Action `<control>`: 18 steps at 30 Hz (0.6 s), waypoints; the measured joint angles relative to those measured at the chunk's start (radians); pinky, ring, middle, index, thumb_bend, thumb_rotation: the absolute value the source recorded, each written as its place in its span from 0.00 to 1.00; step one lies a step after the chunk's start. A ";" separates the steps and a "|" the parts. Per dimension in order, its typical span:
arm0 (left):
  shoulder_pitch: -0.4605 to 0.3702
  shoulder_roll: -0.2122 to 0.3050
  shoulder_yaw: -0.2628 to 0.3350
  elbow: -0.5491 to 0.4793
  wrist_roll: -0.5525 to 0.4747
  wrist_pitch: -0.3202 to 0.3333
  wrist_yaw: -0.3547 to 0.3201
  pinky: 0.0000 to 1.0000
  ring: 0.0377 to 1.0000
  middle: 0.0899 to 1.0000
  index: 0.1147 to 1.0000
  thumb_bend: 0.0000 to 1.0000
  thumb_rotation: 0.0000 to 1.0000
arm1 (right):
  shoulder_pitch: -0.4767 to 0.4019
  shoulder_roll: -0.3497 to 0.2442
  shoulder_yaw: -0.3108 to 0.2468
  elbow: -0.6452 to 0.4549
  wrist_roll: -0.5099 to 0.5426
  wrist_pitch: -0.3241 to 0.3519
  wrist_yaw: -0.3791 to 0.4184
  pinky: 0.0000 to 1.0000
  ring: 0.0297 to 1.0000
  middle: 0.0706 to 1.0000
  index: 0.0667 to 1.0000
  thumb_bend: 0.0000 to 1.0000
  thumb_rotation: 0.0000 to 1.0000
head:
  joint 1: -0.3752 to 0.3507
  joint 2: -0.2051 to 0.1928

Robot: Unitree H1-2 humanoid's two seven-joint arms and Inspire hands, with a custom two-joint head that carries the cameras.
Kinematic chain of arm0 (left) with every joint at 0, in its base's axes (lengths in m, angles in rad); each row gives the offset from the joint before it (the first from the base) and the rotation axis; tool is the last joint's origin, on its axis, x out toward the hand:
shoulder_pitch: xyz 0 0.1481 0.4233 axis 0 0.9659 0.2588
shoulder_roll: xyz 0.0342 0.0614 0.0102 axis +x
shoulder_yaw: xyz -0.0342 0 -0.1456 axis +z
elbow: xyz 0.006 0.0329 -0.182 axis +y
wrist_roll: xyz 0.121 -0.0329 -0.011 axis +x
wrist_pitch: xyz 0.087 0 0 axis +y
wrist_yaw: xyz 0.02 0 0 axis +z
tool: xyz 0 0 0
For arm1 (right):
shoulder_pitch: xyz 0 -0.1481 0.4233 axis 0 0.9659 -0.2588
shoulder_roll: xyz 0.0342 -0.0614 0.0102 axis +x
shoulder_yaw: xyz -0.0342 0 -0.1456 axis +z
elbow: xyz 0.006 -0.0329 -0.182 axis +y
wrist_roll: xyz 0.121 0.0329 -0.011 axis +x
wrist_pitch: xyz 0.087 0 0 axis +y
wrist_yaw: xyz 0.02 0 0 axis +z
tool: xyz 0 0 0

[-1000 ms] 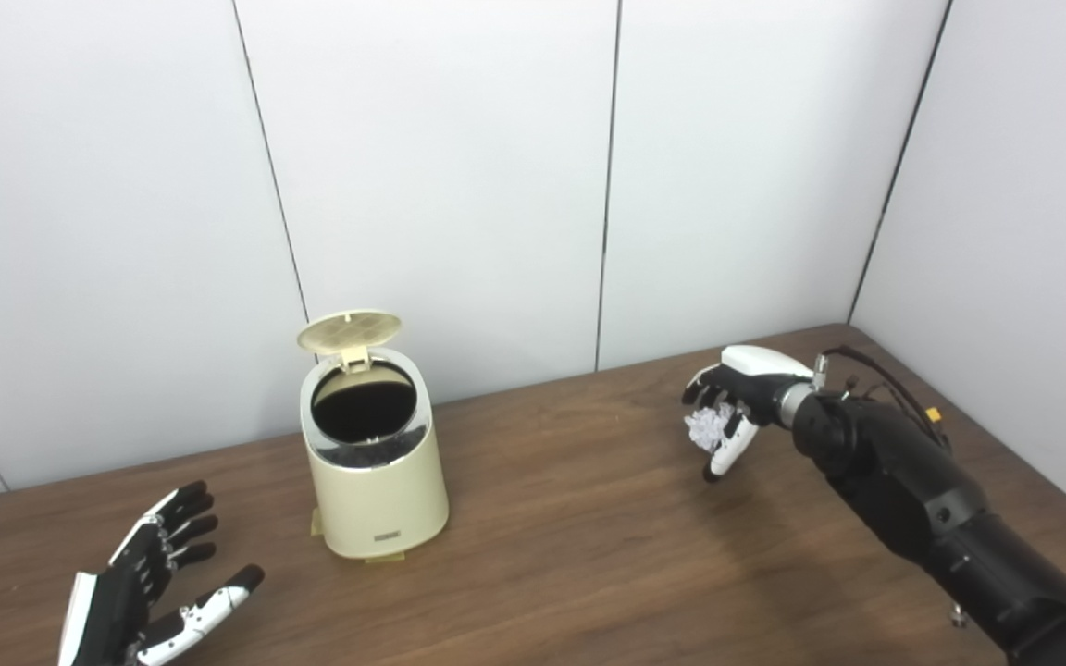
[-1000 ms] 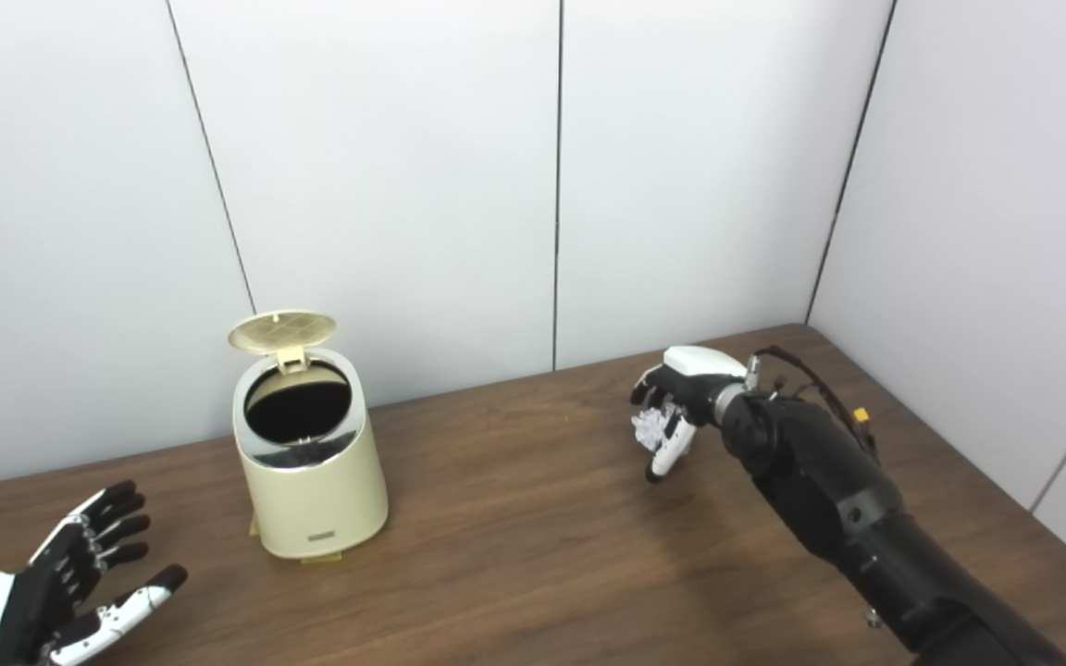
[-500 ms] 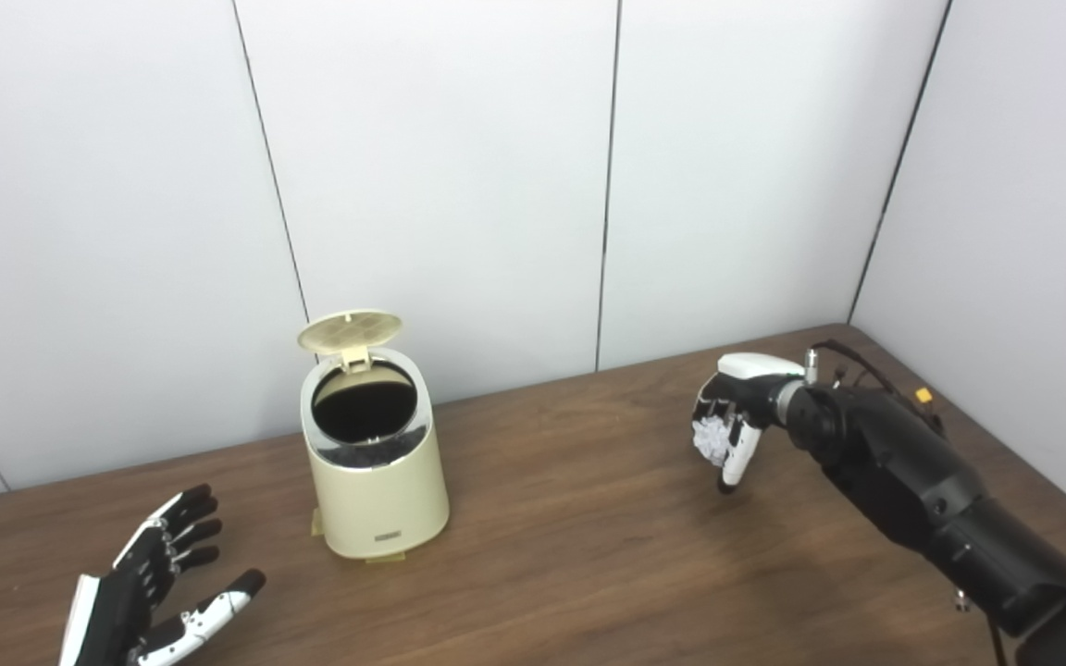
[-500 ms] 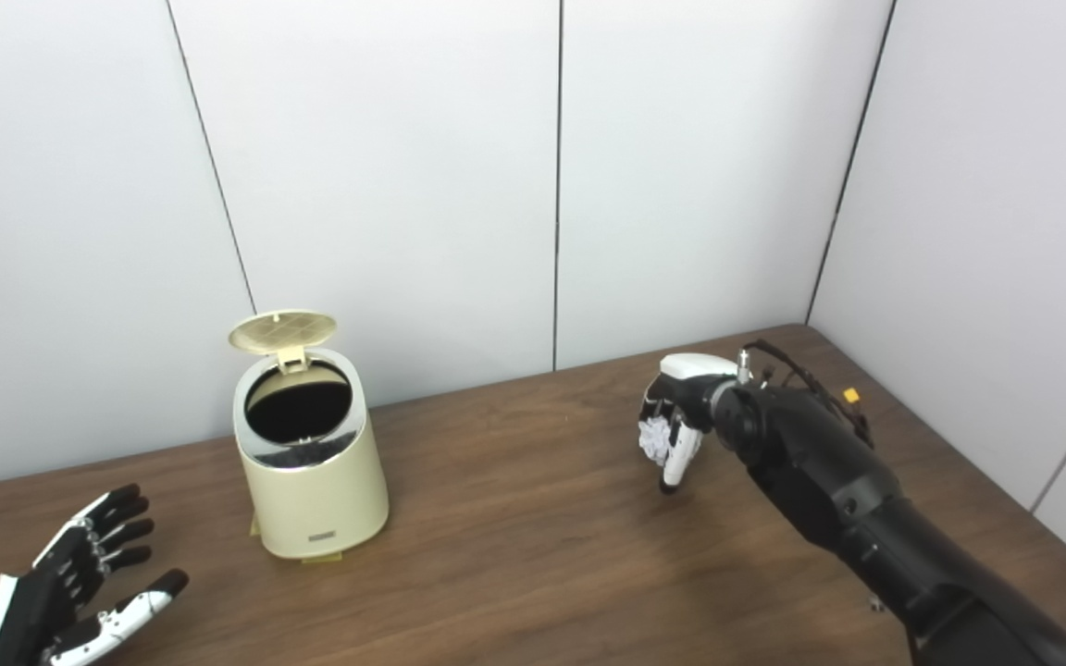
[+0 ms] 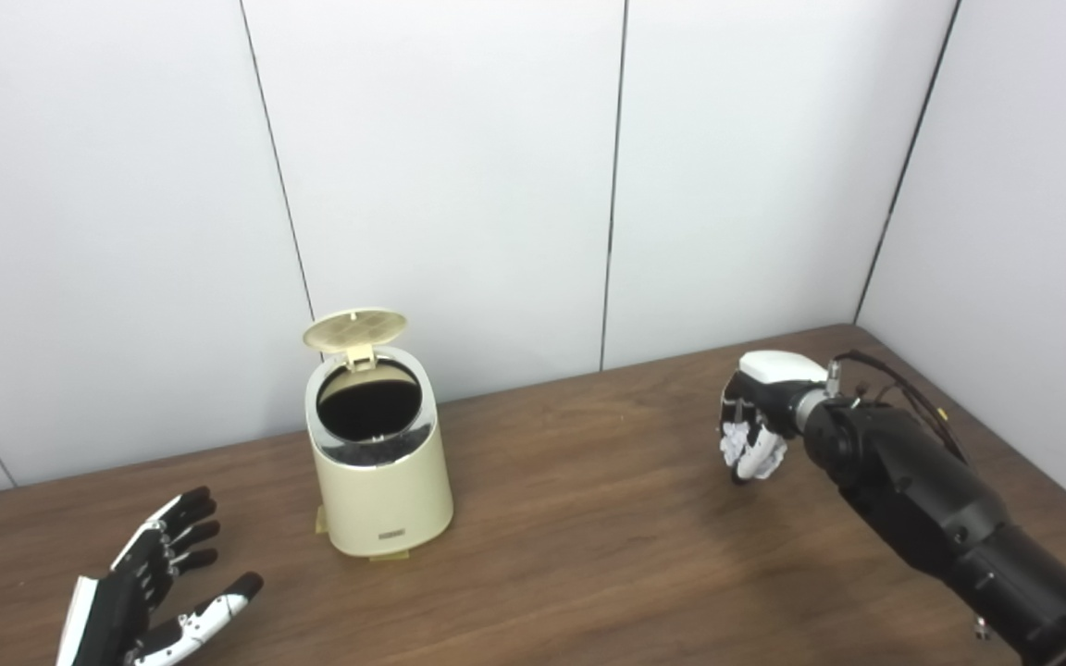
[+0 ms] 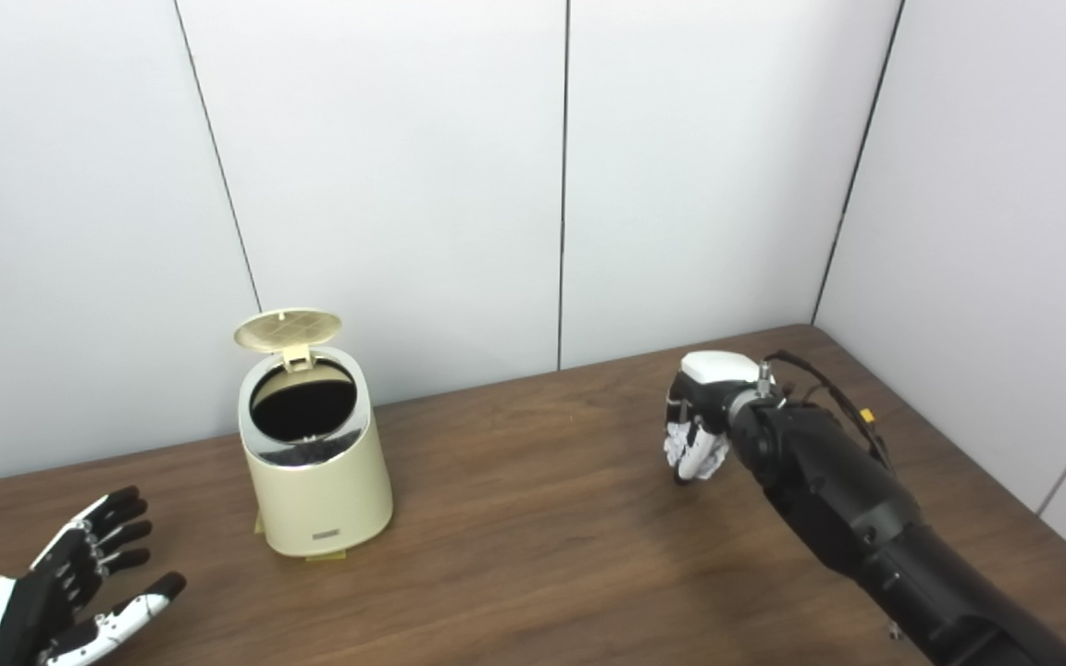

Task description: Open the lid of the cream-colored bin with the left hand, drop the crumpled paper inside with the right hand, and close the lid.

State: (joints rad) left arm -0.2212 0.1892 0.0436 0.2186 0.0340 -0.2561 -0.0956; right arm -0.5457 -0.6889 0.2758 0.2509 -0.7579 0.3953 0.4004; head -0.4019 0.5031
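My right hand (image 5: pixel 755 421) is curled tight around the crumpled paper (image 5: pixel 733 444), held just above the wooden table (image 5: pixel 588 555) near its right end. My left hand (image 5: pixel 149 601) lies empty with fingers spread, low at the left. Between them, nearer my left hand, the cream-colored bin (image 5: pixel 378 481) stands with its lid (image 5: pixel 354 328) tipped up.

No legible text, numbers or signs appear in either view. The only marking is a small dark rectangular label (image 5: pixel 390 535) low on the front wall of the cream-colored bin (image 5: pixel 379 486), at the 6 o'clock position of its body, just above the base. Its characters are too small and blurred to read. The same label shows in the right eye view, equally unreadable.
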 measured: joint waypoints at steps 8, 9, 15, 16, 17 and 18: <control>-0.001 0.000 -0.008 0.000 0.009 0.000 0.001 0.70 0.78 0.82 0.85 0.67 0.09 | -0.004 0.003 -0.021 -0.124 0.033 -0.057 -0.011 0.46 0.39 0.45 0.46 0.52 0.00 | 0.021 -0.005; -0.001 -0.001 -0.008 0.000 0.011 0.000 0.002 0.70 0.78 0.82 0.85 0.68 0.09 | -0.005 0.005 -0.019 -0.147 0.033 -0.066 -0.008 0.46 0.40 0.46 0.44 0.52 0.00 | 0.023 -0.006; -0.003 -0.006 -0.014 0.000 0.023 0.000 0.008 0.68 0.76 0.80 0.83 0.70 0.09 | -0.090 0.025 0.032 -0.281 0.003 -0.075 0.100 0.45 0.39 0.47 0.45 0.52 0.00 | 0.038 -0.012; -0.003 -0.008 -0.016 0.000 0.025 0.000 0.009 0.67 0.76 0.80 0.83 0.71 0.10 | -0.110 0.033 0.034 -0.299 0.001 -0.070 0.119 0.44 0.40 0.47 0.44 0.52 0.00 | 0.043 -0.012; -0.004 -0.009 -0.017 0.000 0.030 0.000 0.011 0.67 0.76 0.80 0.83 0.71 0.10 | -0.132 0.044 0.036 -0.315 -0.003 -0.065 0.130 0.44 0.40 0.47 0.44 0.52 0.00 | 0.043 -0.012; -0.004 -0.010 -0.019 0.000 0.040 0.001 0.013 0.67 0.76 0.80 0.83 0.72 0.11 | -0.154 0.058 0.037 -0.324 -0.008 -0.059 0.146 0.42 0.40 0.48 0.44 0.52 0.00 | 0.052 -0.015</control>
State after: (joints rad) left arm -0.2249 0.1792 0.0250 0.2190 0.0744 -0.2554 -0.0830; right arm -0.6997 -0.6307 0.3128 -0.0727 -0.7660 0.3361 0.5465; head -0.3498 0.4878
